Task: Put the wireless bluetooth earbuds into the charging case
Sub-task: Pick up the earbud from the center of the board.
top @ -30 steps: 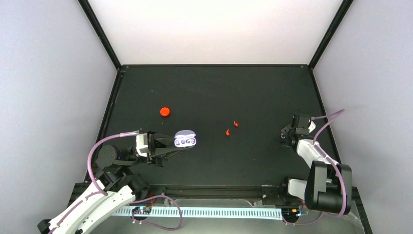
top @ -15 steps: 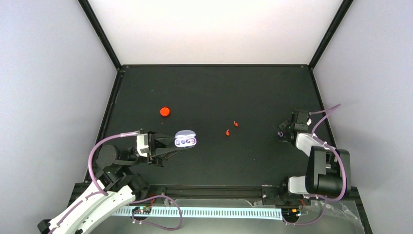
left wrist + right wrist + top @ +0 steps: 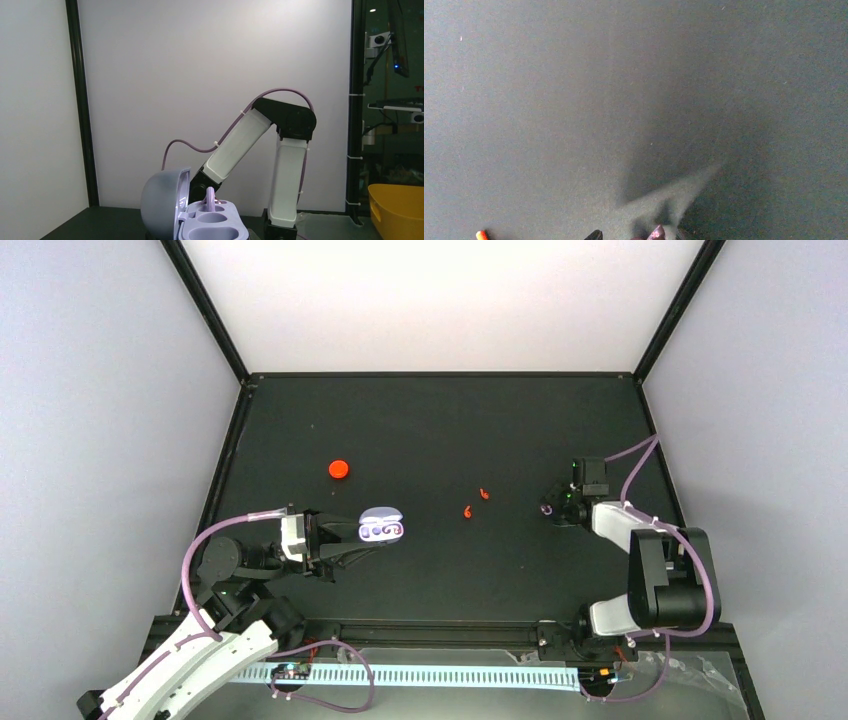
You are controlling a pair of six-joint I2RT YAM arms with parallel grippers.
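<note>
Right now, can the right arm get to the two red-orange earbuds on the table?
Probably yes: the right hand is just to the right of the red-orange earbuds, with only bare table between them.

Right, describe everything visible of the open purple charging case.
The charging case is a pale lilac pebble, smooth plastic by its look, gripped by the shut left gripper toward the left of the table. Its domed lid stands hinged open; the tray has rounded wells, one purple earbud upright in one.

The right wrist view's bottom edge cuts off the right hand, a purple earbud and a red-orange earbud; the left wrist view's cuts the charging case
</note>
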